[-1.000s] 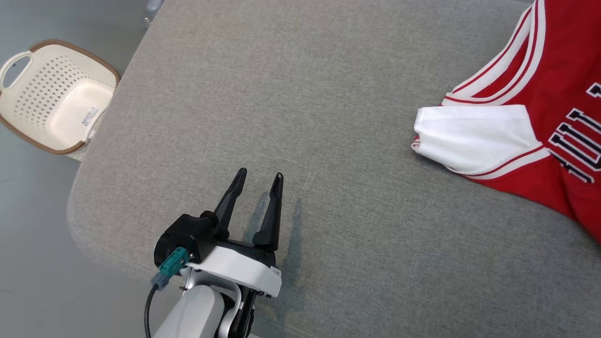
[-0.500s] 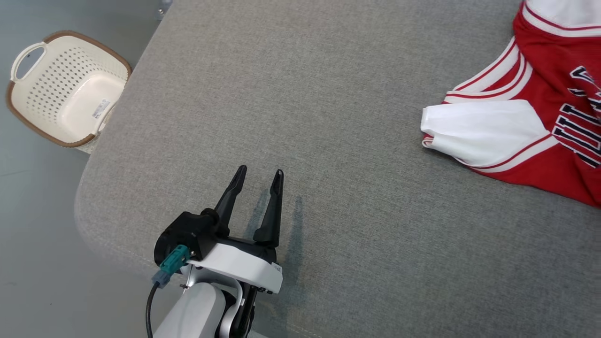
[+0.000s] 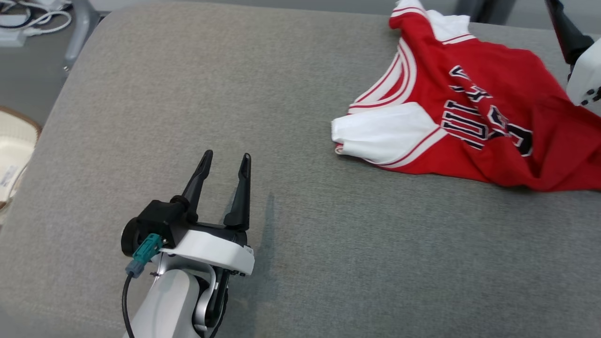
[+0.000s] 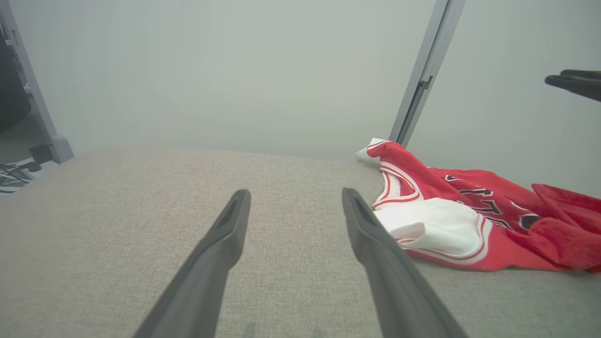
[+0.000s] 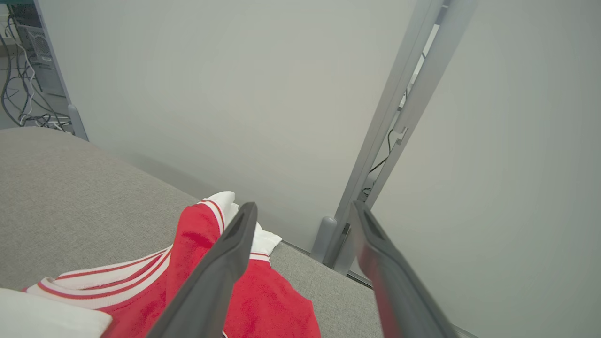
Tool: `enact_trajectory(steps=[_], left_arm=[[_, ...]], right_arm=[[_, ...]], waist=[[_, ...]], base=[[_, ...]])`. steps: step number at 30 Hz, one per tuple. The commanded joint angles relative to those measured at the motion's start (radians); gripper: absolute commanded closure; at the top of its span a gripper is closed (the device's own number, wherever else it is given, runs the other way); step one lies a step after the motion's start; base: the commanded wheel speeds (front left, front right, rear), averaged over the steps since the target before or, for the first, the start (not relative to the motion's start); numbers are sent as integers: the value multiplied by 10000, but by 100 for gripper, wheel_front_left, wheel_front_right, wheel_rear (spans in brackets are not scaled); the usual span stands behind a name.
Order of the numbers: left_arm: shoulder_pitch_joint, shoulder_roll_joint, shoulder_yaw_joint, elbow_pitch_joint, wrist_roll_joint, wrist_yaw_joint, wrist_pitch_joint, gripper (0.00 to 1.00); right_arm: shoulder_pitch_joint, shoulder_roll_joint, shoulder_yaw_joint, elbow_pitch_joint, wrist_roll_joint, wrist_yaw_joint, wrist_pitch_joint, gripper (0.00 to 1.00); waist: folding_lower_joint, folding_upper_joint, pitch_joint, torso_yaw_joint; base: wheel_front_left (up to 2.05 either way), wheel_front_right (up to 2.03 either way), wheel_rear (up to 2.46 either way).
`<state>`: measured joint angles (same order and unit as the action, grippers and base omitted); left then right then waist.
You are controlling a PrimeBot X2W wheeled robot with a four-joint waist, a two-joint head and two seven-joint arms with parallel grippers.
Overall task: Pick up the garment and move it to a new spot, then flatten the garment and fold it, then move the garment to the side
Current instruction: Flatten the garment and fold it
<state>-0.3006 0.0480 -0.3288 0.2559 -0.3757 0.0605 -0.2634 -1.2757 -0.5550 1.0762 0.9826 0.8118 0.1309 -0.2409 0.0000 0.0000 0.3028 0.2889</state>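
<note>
Likely trouble: a pinch through several bunched layers of the crumpled red jersey (image 3: 516,94), raising a wad instead of one hem; or cloth dragged off the back edge of the grey upholstered surface (image 3: 235,94), close behind its white-trimmed corner. Left gripper (image 3: 226,155) spread and empty, well apart from the jersey, to its left. Right gripper (image 5: 304,206) spread too, grasping nothing, well above the table toward the jersey's right end

Looks like a lab test bay: plain partition panels (image 5: 211,94) on aluminium posts (image 5: 399,117) behind the padded table (image 3: 235,94), loose cables (image 5: 19,103) beside it.
</note>
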Motion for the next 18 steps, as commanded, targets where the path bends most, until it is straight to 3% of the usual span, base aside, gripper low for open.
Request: enact_trajectory(steps=[1, 4, 9, 13, 18], left_arm=[[-98, 51, 122, 27, 54, -65, -19, 0], [-62, 46, 437, 101, 224, -170, -17, 0], [-9, 46, 871, 404, 427, -380, -17, 0], [-91, 52, 1092, 833, 477, -511, -17, 0], [-470, 116, 1331, 1767, 477, -646, -17, 0]], right_arm=[[239, 53, -57, -114, 101, -4, -115, 0], [924, 42, -523, -592, 369, -4, -240, 0], [3231, 48, -3339, -2537, -151, -4, -249, 0], [5431, 657, -5401, -3983, -1211, -2, -254, 0], [7571, 1727, -7192, -5480, -2557, -4, -246, 0]], waist=[[0, 0, -482, -729], [0, 0, -680, -1356], [0, 0, -837, -2508], [0, 0, -795, -3161], [0, 0, -623, -3802]], base=[[0, 0, 0], [0, 0, 0], [0, 0, 0], [0, 0, 0], [0, 0, 0]])
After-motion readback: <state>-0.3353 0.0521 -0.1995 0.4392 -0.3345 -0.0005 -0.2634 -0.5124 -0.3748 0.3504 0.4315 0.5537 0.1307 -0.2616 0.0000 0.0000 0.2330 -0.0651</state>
